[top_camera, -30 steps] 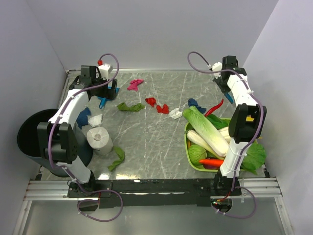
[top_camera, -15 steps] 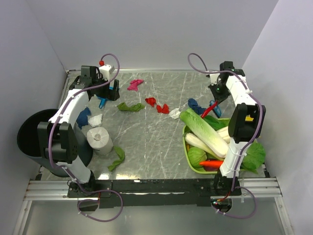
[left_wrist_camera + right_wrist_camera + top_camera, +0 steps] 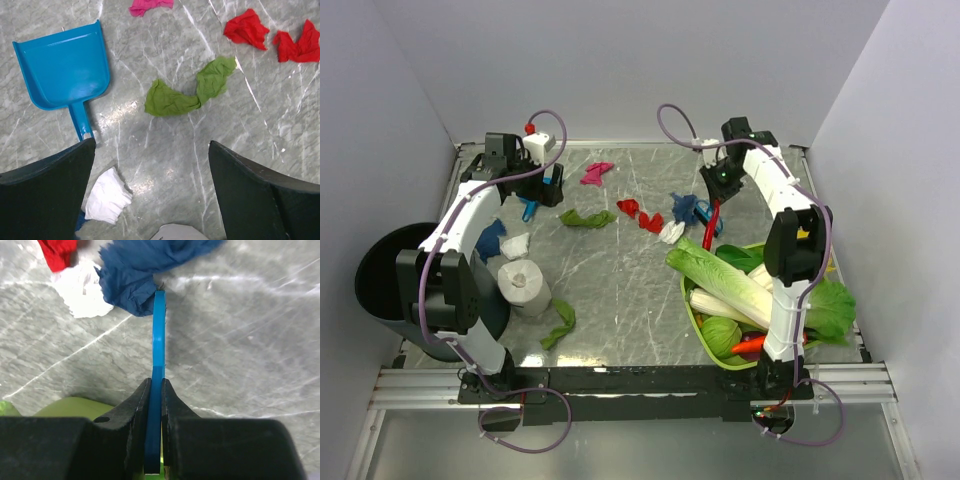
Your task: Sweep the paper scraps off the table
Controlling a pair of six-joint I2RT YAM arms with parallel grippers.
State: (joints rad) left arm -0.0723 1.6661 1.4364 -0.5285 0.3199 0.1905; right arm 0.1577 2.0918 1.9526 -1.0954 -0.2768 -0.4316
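Observation:
My right gripper (image 3: 721, 178) (image 3: 156, 385) is shut on a thin blue sweeping tool (image 3: 158, 340), seen edge-on. The tool's tip touches a blue paper scrap (image 3: 145, 265) (image 3: 685, 208). A white scrap (image 3: 80, 287) (image 3: 672, 232) and a red scrap (image 3: 59, 249) lie just beyond it. My left gripper (image 3: 546, 186) (image 3: 151, 145) is open and empty above the table (image 3: 620, 280). Below it are a blue dustpan (image 3: 65, 65), a green scrap (image 3: 190, 92), two red scraps (image 3: 246, 29), a magenta scrap (image 3: 150, 5) and a white scrap (image 3: 107, 196).
A long red chilli (image 3: 712, 220) lies beside the blue tool. A green tray (image 3: 692, 305) of vegetables stands at the right. A tissue roll (image 3: 525, 283), a blue scrap (image 3: 492, 238) and a green scrap (image 3: 560, 322) lie at the left, near a black bin (image 3: 385, 280).
My right gripper has swept left with the blue tool, pushing the blue scrap and the chilli left. The tray and vegetables have shifted left too. The left arm has not moved.

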